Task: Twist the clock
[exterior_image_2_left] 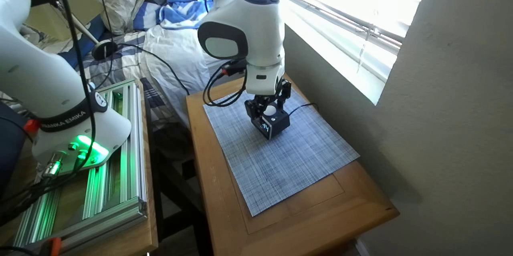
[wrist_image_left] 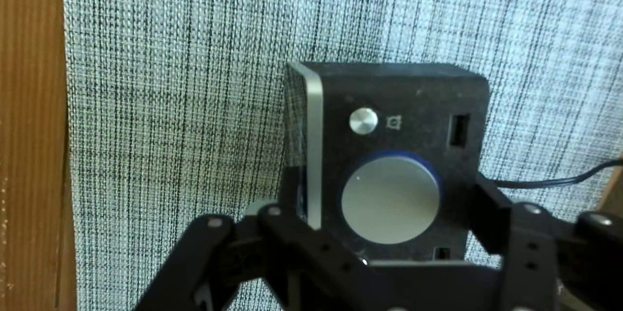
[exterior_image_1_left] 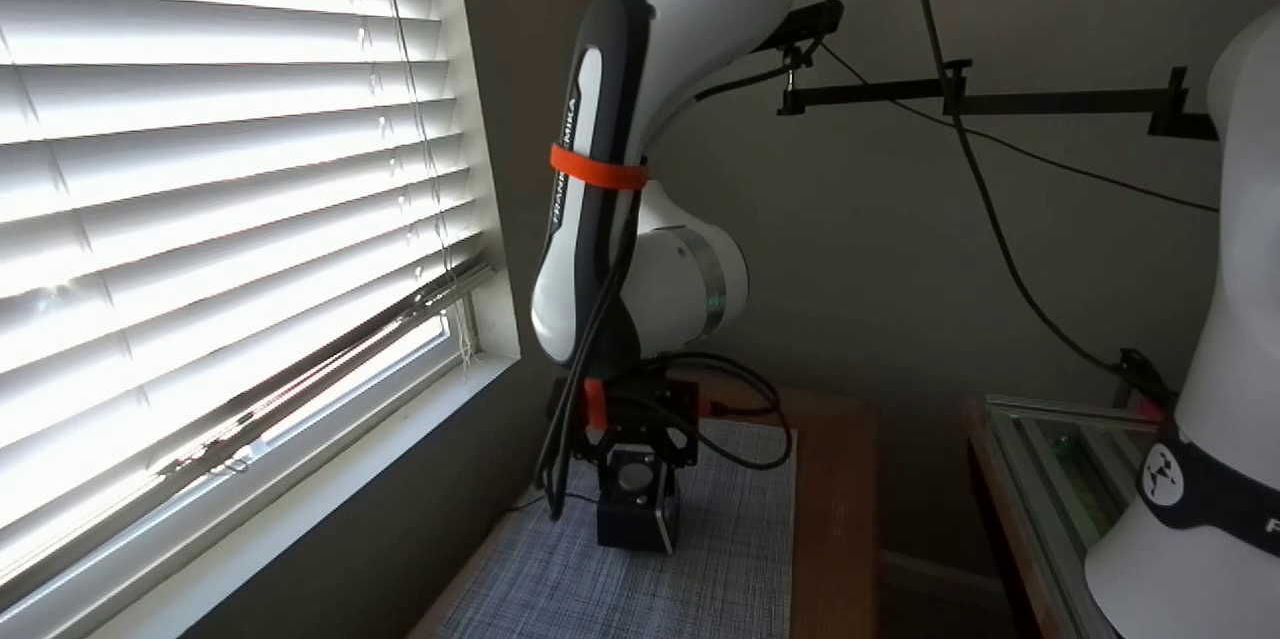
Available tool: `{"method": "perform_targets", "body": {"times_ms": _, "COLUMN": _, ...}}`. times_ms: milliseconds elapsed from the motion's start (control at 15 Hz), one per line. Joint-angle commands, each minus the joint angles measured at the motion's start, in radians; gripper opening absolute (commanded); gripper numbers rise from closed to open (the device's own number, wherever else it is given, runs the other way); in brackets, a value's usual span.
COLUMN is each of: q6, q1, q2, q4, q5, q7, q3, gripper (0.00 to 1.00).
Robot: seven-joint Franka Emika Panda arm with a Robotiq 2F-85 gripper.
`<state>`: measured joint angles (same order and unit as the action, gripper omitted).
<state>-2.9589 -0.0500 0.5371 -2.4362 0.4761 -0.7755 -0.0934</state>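
The clock (wrist_image_left: 404,89) is a small black box with a round silver top disc (wrist_image_left: 391,199), a small silver button and a glossy front face. It stands on the grey woven mat in both exterior views (exterior_image_1_left: 632,527) (exterior_image_2_left: 280,124). Digits on its front are partly hidden in an exterior view. A thin dark cord (wrist_image_left: 550,184) leaves its back. My gripper (wrist_image_left: 388,200) points down with one finger beside the front face and one beside the back. The back finger looks close against the clock; whether the front finger touches or presses I cannot tell.
The grey mat (exterior_image_2_left: 288,168) lies on a wooden table (exterior_image_2_left: 320,224). A wall and window with blinds (exterior_image_1_left: 220,169) stand close along one side. Looped arm cables (exterior_image_1_left: 750,419) hang beside the gripper. The robot base sits on a separate framed table (exterior_image_2_left: 132,148).
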Motion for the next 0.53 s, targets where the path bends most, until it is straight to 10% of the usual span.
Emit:
{"method": "perform_targets", "body": {"times_ms": 0, "q6": 0.016, "q1": -0.018, "q2": 0.026, "q4": 0.035, "q5": 0.029, "q7": -0.025, "q3": 0.016, "gripper": 0.55}}
{"method": "perform_targets", "body": {"times_ms": 467, "q6": 0.005, "q1": -0.028, "q2": 0.027, "q4": 0.032, "q5": 0.047, "q7": -0.057, "q3": 0.029, "gripper": 0.55}}
